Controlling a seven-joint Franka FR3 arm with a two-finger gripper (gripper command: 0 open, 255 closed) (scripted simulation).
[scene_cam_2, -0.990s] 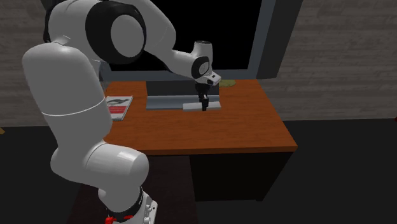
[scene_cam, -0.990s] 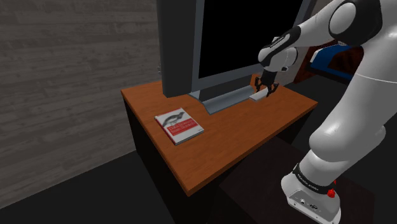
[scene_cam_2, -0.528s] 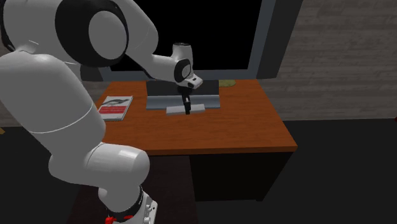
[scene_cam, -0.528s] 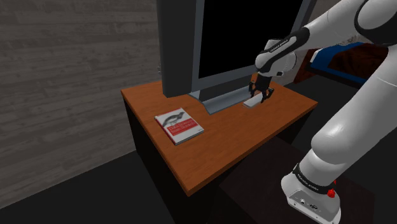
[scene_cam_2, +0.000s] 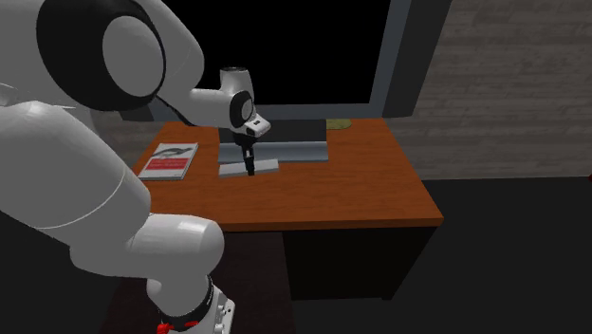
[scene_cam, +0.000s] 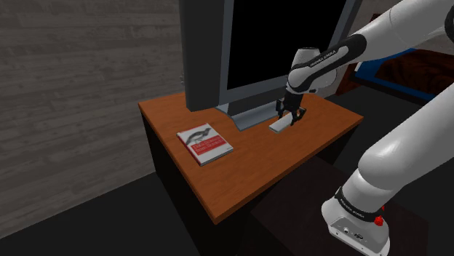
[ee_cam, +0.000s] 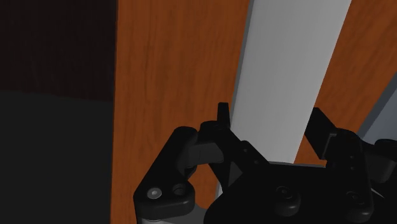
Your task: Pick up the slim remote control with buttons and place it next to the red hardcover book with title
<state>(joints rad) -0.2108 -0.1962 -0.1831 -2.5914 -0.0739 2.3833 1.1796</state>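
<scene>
Remote (scene_cam: pixel 279 126) in grip over desk

Pinched crosswise by the black gripper (scene_cam: pixel 289 118), one finger on each long edge. Drawn plain pale grey, slim and flat, no buttons to make out. Hanging low over the brown wooden table (scene_cam: pixel 276 156), just in front of the base of the big screen (scene_cam: pixel 276 44). Well apart from the red-and-white book (scene_cam: pixel 205 143), lying flat toward the shoulder view's left.

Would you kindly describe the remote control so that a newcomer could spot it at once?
Find the brown desk with the large dark monitor. Just before the monitor's grey base, the remote is the slim, plain pale-grey bar clasped in the black gripper. Unlike the red-and-white book nearer the shoulder view's left, it is long, narrow and unmarked.
</scene>
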